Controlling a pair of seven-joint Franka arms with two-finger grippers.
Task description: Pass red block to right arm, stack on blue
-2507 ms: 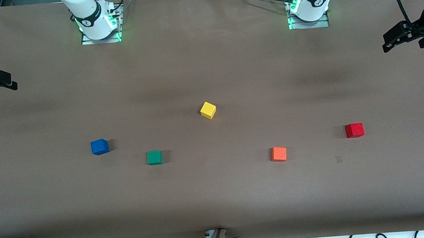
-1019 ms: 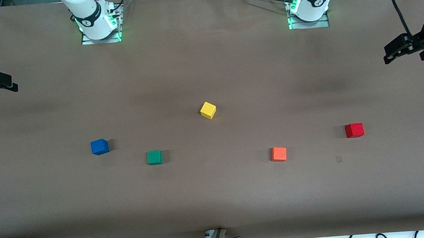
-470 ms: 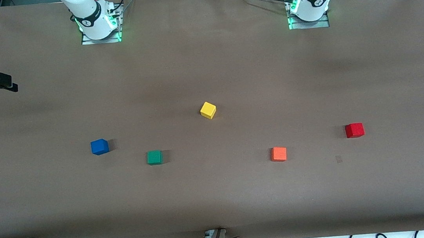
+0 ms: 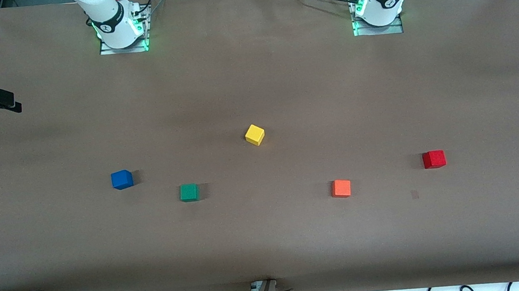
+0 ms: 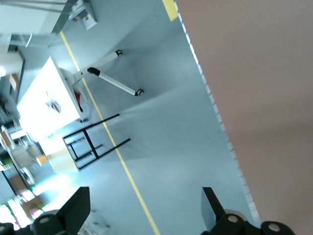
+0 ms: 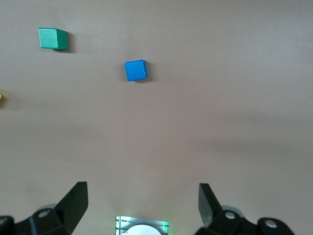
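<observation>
Blocks are lying scattered on the brown table (image 4: 269, 241), none yet touched. The red block (image 4: 434, 159) is sitting flat toward the left arm's end of the table, well apart from the orange block (image 4: 341, 188), which is lying slightly nearer the front camera. The blue block (image 4: 121, 179) is resting toward the right arm's end, with the green block (image 4: 189, 192) beside it and the yellow block (image 4: 254, 134) near the table's middle.

The left gripper (image 5: 146, 208) is pointing out past the table's edge over the floor, fingers spread wide and holding nothing; it is out of the front view. The right gripper (image 6: 143, 200) is hanging at the right arm's end of the table, waiting, fingers likewise spread and empty, looking toward the blue block.

Judging by its look, the red block is appearing light, rigid and matte, so slipping seems unlikely. Gripping it across two opposite side faces, low on the block, is probably leaving the upper part free for the right gripper during the handover.
</observation>
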